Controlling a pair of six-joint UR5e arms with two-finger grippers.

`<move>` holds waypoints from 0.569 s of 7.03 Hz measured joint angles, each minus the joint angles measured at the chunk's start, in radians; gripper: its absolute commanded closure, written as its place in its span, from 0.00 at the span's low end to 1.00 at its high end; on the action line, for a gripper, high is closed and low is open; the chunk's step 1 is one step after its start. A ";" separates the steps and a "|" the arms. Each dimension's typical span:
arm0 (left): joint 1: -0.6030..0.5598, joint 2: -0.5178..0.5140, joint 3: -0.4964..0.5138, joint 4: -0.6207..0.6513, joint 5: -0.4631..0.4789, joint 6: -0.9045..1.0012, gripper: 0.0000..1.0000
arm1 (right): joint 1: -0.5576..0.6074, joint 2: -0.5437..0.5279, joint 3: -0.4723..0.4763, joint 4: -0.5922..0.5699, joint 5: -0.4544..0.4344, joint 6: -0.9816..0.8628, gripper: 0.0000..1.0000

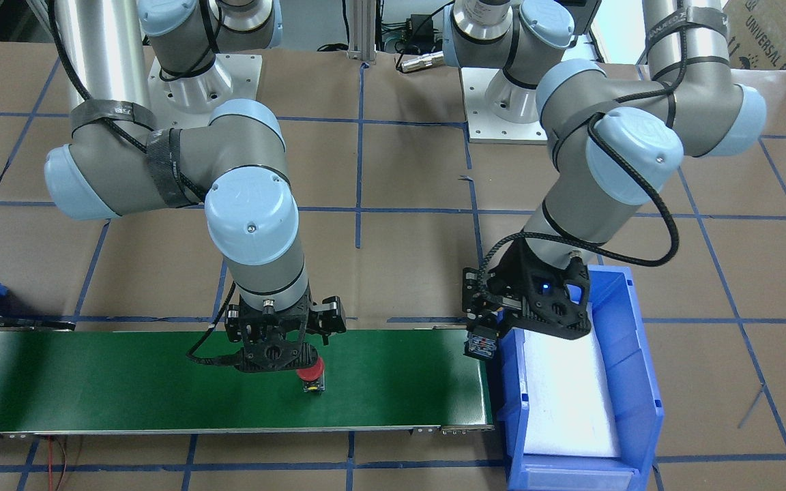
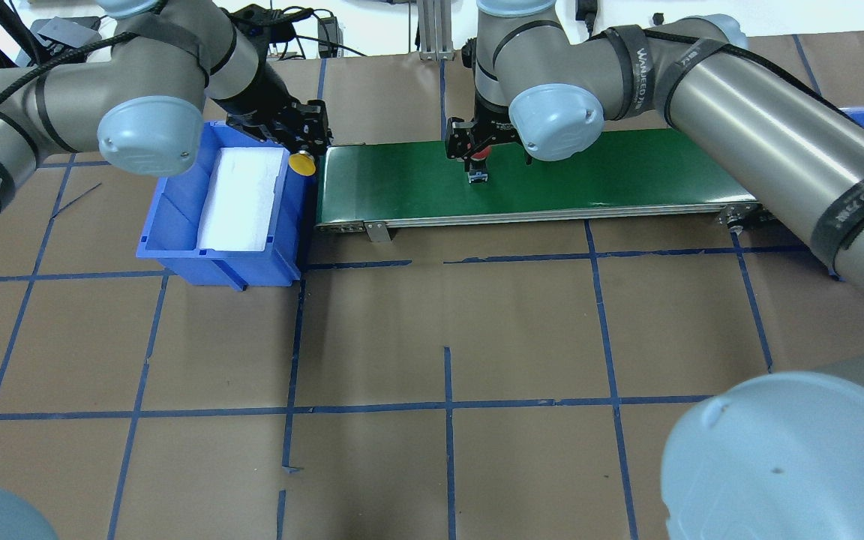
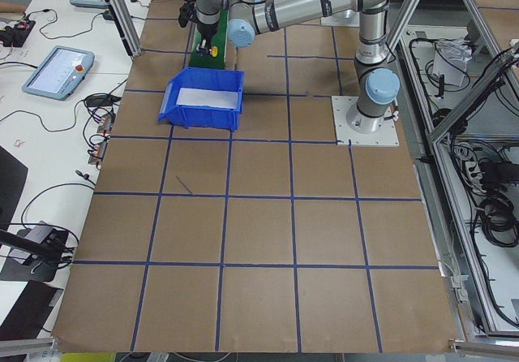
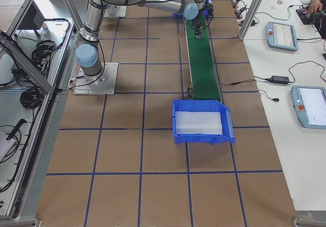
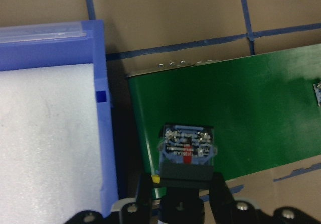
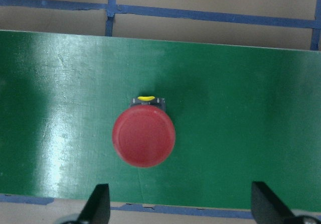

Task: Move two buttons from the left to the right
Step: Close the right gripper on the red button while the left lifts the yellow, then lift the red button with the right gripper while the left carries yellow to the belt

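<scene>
**One button in the air, one waiting on the belt**

From where I stand, the yellow button (image 2: 301, 163) hangs in the left gripper (image 5: 181, 184), which is clamped on either side of its black body. It hangs over the end of the green belt (image 2: 627, 172), just beside the wall of the blue bin (image 2: 177, 225) with the white padding (image 2: 241, 195). The wrist view looks onto the terminal end of the block.

The red button (image 6: 144, 136) stands upright part-way along the belt, cap up, with nothing touching it. The right gripper (image 6: 180, 201) hovers straight above it. Its fingers are spread wide, well clear of the cap on both sides, and it holds nothing. Belt and bin both sit on the paper-covered bench (image 2: 477, 337).

These look like hard little pieces of plastic and metal, stiff and light enough for either gripper. They are not things I would call fragile, though the terminals are best left alone. The red cap is smooth, domed and wider than the block beneath it, so I would expect fingers to slide off it. The flat sides of the body below the cap look the better place to take hold. With that broad cap on a narrow base it may tip if one finger touches first, so an even, centred close seems wise.
</scene>
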 measured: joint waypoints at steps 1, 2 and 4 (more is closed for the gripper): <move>-0.032 -0.002 -0.002 0.020 0.013 -0.059 0.58 | 0.000 0.015 -0.021 0.000 -0.004 0.001 0.00; -0.046 -0.010 -0.008 0.065 0.052 -0.089 0.58 | 0.000 0.023 -0.034 0.001 -0.005 0.001 0.00; -0.052 -0.052 -0.013 0.155 0.126 -0.134 0.58 | -0.007 0.037 -0.043 0.002 -0.010 -0.007 0.00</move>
